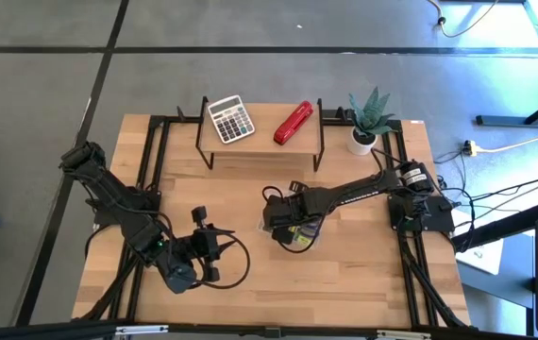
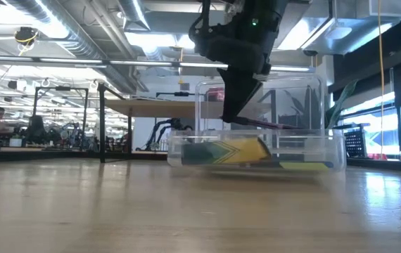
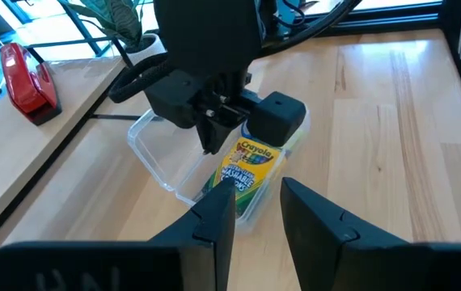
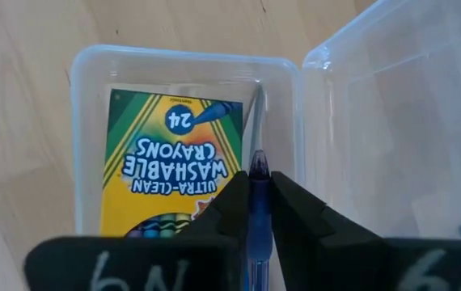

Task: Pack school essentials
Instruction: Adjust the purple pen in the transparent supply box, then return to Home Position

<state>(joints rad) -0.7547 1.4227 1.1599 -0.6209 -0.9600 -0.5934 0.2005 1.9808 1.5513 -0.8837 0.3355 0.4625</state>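
Observation:
A clear plastic case lies on the table at mid-table, its lid standing open. The yellow-green crayon box lies flat inside it. My right gripper hangs over the case, shut on the thin dark purple pen. My left gripper waits open nearer the table's near-left side, pointing at the case. The scissors and the tiny yellow block do not show. My right gripper pinches the pen between its two fingers, with a short end sticking out past the fingertips. The fingers come from above, slanting down into the open case. The pen is lifted clear, lying almost level just above the crayon box.
A raised shelf along the far edge carries the grey calculator and the red stapler. A potted plant stands at the far right. Bare wood lies between the case and the near edge.

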